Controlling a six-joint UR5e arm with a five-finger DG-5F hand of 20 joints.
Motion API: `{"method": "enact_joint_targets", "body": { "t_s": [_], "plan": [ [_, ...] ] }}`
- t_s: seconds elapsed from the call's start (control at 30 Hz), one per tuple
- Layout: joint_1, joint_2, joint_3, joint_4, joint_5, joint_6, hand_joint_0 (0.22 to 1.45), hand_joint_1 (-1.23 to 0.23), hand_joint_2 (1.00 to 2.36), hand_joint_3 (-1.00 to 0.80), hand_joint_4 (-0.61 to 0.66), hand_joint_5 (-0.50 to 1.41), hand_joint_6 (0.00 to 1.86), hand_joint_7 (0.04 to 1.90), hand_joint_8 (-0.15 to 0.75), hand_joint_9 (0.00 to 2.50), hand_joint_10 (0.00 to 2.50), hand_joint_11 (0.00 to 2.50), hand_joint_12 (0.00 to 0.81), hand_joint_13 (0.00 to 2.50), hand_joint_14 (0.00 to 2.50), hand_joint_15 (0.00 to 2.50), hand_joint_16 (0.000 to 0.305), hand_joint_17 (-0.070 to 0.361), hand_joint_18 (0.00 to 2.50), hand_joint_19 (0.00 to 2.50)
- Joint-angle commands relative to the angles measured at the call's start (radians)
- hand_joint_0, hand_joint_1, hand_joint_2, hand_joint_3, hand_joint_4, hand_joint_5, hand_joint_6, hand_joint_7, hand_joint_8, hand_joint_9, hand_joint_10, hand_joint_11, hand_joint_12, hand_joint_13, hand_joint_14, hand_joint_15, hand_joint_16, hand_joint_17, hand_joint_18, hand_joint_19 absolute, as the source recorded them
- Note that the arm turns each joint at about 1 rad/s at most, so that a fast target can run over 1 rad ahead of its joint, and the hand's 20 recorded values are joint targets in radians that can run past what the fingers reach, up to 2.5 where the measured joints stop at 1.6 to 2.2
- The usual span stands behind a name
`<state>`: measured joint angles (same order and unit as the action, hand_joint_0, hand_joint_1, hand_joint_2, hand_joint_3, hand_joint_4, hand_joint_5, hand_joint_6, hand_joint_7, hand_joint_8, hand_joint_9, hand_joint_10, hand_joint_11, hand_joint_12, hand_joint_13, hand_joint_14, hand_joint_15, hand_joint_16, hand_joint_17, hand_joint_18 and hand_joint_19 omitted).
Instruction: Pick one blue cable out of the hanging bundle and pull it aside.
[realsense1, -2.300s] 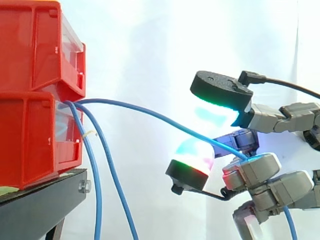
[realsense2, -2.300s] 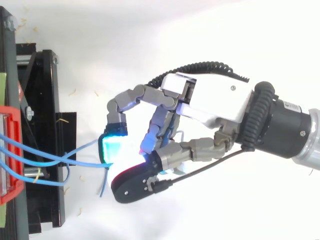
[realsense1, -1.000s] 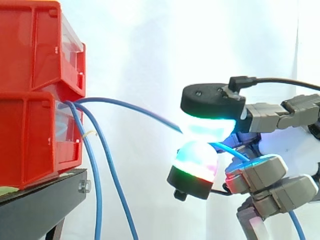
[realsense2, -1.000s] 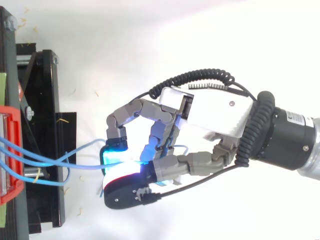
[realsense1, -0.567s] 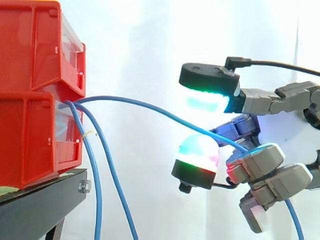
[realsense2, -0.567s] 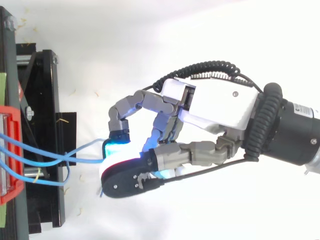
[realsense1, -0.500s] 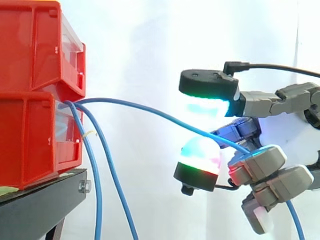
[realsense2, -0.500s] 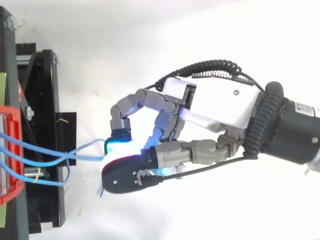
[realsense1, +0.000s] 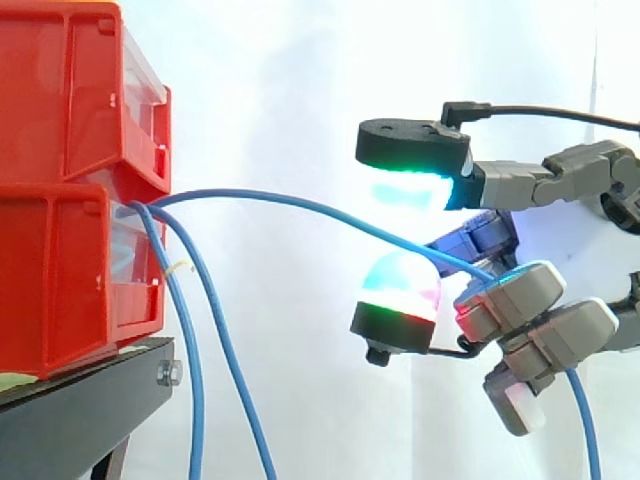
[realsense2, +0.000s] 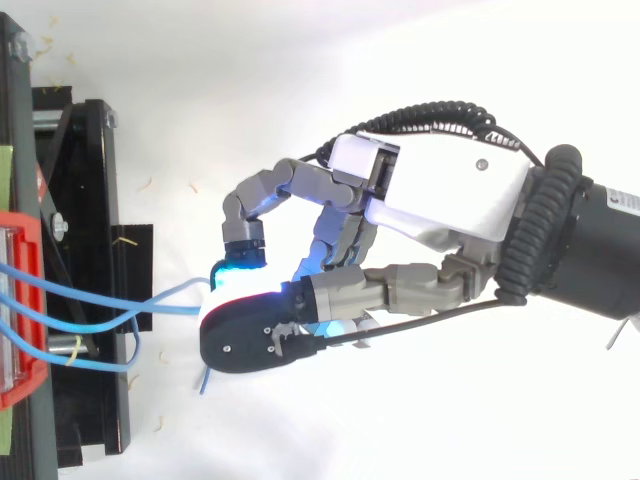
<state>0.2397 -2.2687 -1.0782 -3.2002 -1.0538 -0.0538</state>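
One blue cable (realsense1: 300, 208) arcs from the lower red bin (realsense1: 60, 280) out to the right into my hand (realsense1: 520, 300). It runs through the gap between the upper glowing pad (realsense1: 412, 170) and the lower one (realsense1: 398, 300), which stand apart. It then passes behind the curled fingers and drops down at the right (realsense1: 580, 420). Those curled fingers hook it and keep it raised. From above, the hand (realsense2: 440, 195) reaches left and the same cable (realsense2: 150, 300) ends between its pads. Two more blue cables (realsense1: 190, 330) hang straight down from the bin.
Two red bins are stacked, the upper one (realsense1: 60, 90) above the lower, on a black stand (realsense1: 80, 410) at the left. From above, the stand (realsense2: 80, 230) runs along the left edge. A white curtain is behind.
A second ago the two glowing pads already stood apart at the cable; they still do. The hand has risen slightly, and the cable stays raised.
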Motion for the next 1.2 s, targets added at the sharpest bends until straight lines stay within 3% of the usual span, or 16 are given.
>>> {"method": "enact_joint_targets", "body": {
  "t_s": [0.0, 0.2, 0.33, 0.47, 0.63, 0.9, 1.07, 1.1, 1.13, 1.17],
  "plan": [
    [0.001, 0.001, 0.007, -0.009, 0.0, 0.0, 0.5, -0.55, 1.01, -0.43, 0.14, -0.09, 0.88, 1.18, 0.289, 1.41, 0.03, 1.53, 0.398, 1.52, 0.02, 1.3, 0.057, 0.129, 0.99, 0.82],
    [0.0, 0.003, 0.024, -0.023, 0.0, -0.001, 0.55, -0.58, 1.02, -0.3, 0.14, -0.09, 0.88, 1.2, 0.265, 1.4, 0.03, 1.54, 0.367, 1.5, 0.02, 1.32, 0.053, 0.119, 0.97, 0.84],
    [0.0, 0.003, 0.043, -0.05, 0.0, 0.0, 0.54, -0.64, 1.01, -0.13, 0.13, -0.08, 0.87, 1.22, 0.352, 1.46, 0.02, 1.49, 0.469, 1.58, 0.01, 1.26, 0.067, 0.152, 1.11, 0.75],
    [0.0, 0.003, 0.05, -0.07, 0.003, 0.0, 0.54, -0.7, 1.0, -0.01, 0.1, -0.07, 0.88, 1.24, 0.382, 1.46, 0.02, 1.45, 0.508, 1.59, 0.01, 1.23, 0.073, 0.164, 1.16, 0.72],
    [-0.003, 0.003, 0.052, -0.072, 0.003, 0.002, 0.52, -0.75, 1.16, 0.02, 0.07, -0.07, 0.88, 1.29, 0.386, 1.43, 0.02, 1.45, 0.507, 1.55, 0.01, 1.22, 0.072, 0.162, 1.15, 0.71],
    [-0.01, 0.001, 0.052, -0.036, 0.006, 0.028, 0.61, -0.82, 1.0, 0.12, -0.06, -0.08, 0.9, 1.34, 0.352, 1.37, 0.02, 1.43, 0.476, 1.48, 0.02, 1.21, 0.066, 0.148, 1.09, 0.71],
    [-0.01, 0.001, 0.049, 0.0, 0.006, 0.052, 0.64, -0.84, 1.0, 0.16, -0.16, -0.08, 0.91, 1.38, 0.325, 1.35, 0.02, 1.42, 0.459, 1.44, 0.02, 1.19, 0.062, 0.139, 1.05, 0.72],
    [-0.01, 0.001, 0.049, 0.011, 0.008, 0.058, 0.63, -0.84, 1.03, 0.17, -0.17, -0.08, 0.91, 1.38, 0.323, 1.35, 0.02, 1.41, 0.458, 1.44, 0.02, 1.18, 0.062, 0.139, 1.06, 0.71],
    [-0.011, 0.001, 0.049, 0.016, 0.008, 0.06, 0.6, -0.83, 1.18, 0.14, -0.19, -0.07, 0.91, 1.38, 0.324, 1.35, 0.02, 1.37, 0.467, 1.44, 0.02, 1.16, 0.063, 0.141, 1.07, 0.71],
    [-0.01, 0.001, 0.043, 0.028, 0.008, 0.061, 0.6, -0.83, 1.22, 0.15, -0.21, -0.07, 0.91, 1.39, 0.317, 1.35, 0.02, 1.35, 0.464, 1.44, 0.02, 1.15, 0.062, 0.14, 1.06, 0.71]
  ]
}}
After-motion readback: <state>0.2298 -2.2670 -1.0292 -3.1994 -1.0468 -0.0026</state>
